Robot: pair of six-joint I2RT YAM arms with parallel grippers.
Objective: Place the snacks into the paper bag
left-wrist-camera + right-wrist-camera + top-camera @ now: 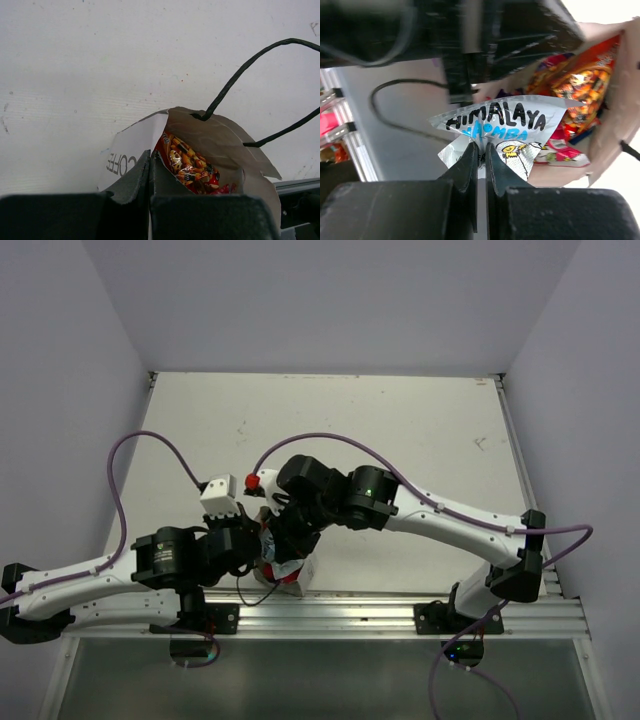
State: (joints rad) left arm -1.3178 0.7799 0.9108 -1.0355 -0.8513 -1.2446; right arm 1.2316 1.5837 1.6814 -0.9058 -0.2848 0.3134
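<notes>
The paper bag (220, 137) stands at the table's near edge, between both arms in the top view (306, 573). My left gripper (151, 154) is shut on its near wall, beside the printed white side. A red packet with colourful print (192, 167) lies inside. My right gripper (481, 146) is shut on the small silvery-blue packet (505, 125) and holds it at the bag's mouth (615, 130). The red packet (580, 85) and a pink packet (560, 152) show inside. The other snacks are hidden.
The bag's black cord handles (240, 75) stick up and outward. The metal rail (350, 615) runs just in front of the bag. Purple cables (130, 455) loop over both arms. Grey walls close in the table (400, 440).
</notes>
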